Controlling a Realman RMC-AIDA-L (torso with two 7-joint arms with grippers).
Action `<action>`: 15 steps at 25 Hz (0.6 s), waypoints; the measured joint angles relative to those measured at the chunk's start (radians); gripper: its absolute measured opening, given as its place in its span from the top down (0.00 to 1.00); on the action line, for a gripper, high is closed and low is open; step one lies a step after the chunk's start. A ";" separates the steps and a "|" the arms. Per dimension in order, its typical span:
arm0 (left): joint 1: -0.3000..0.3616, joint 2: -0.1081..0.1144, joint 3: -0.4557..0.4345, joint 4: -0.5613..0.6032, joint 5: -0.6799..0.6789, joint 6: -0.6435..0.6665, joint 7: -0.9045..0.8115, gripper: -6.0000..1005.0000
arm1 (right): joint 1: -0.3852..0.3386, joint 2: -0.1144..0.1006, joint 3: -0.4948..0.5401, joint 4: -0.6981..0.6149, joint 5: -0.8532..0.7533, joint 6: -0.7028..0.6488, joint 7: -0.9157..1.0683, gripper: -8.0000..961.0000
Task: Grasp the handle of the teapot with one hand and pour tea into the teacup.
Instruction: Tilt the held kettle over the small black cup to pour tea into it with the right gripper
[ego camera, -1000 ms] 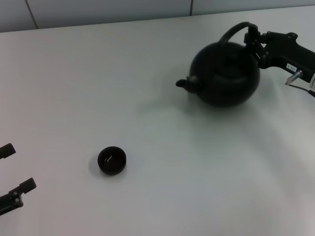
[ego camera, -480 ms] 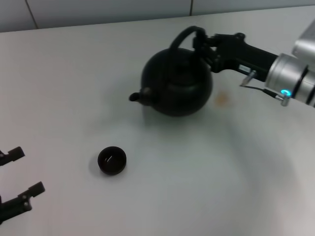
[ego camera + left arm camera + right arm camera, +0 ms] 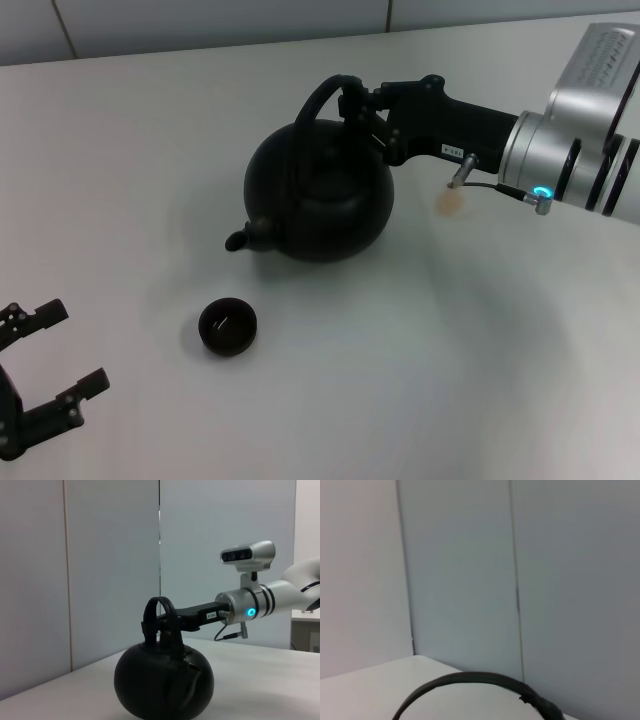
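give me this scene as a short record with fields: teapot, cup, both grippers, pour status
teapot: teapot carried by its handle, spout toward the teacup
teacup: teacup upright on the table, nearer the robot than the spout, apart from it
right gripper: right gripper shut on the handle
left gripper: left gripper open, idle at the near left
pour: not yet begun

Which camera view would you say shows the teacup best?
The head view: the whole teacup sits in plain sight on the table, below the teapot spout. Neither wrist view shows it at all.
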 joint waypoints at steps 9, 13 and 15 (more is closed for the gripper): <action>0.002 -0.008 -0.003 0.000 -0.002 -0.019 -0.003 0.19 | -0.007 0.003 0.001 -0.004 0.004 -0.040 -0.144 0.90; 0.003 -0.008 -0.003 0.000 -0.004 -0.021 -0.005 0.19 | 0.000 0.003 0.001 -0.007 0.004 -0.042 -0.189 0.90; 0.005 -0.011 -0.003 0.000 -0.006 -0.026 -0.006 0.19 | 0.004 0.003 0.001 -0.007 0.005 -0.042 -0.212 0.90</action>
